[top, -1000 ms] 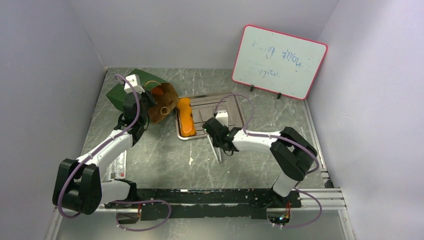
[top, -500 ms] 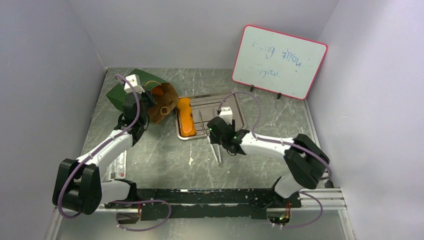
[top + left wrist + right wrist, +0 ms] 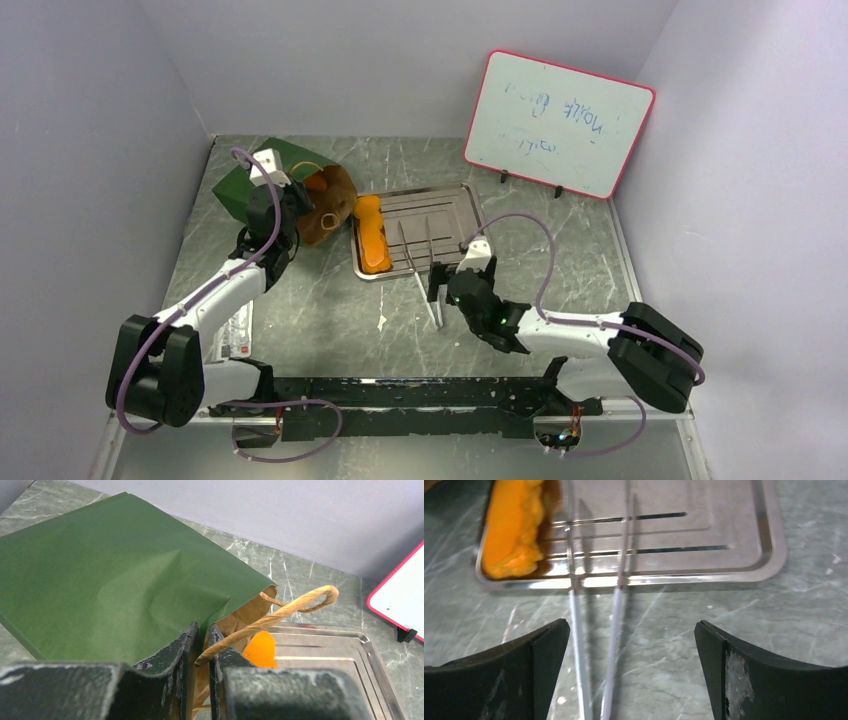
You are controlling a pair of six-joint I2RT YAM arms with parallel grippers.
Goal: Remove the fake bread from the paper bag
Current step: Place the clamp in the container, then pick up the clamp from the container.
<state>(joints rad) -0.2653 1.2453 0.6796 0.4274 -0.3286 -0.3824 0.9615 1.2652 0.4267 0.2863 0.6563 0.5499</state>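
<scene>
1. The left gripper has its jaws narrow, pinched on the rim of the paper bag beside the tan cord handle. The bag lies on its side at about 10 o'clock on the table, mouth toward 3 o'clock. If that thin paper slips from the pinch, the mouth may sag shut over what is inside.

2. An orange piece of fake bread shows in the bag's mouth, so the task looks unfinished. One long loaf lies along the 9 o'clock side of the metal tray.

3. The right gripper has its jaws wide and holds nothing. It straddles the metal tongs, whose tips rest on the tray and whose handle end lies on the table toward 6 o'clock.

4. Closing off-centre on the springy tongs could squirt them sideways or pivot them on the tray rim. That could shove the tray or the loaf.

5. A grip too near the handle end would probably leave the tips weak on glossy bread, so a piece may drop.

6. Tongs sent into the bag could snag the cord handle or the paper. That would drag the bag against the left gripper's hold.
</scene>
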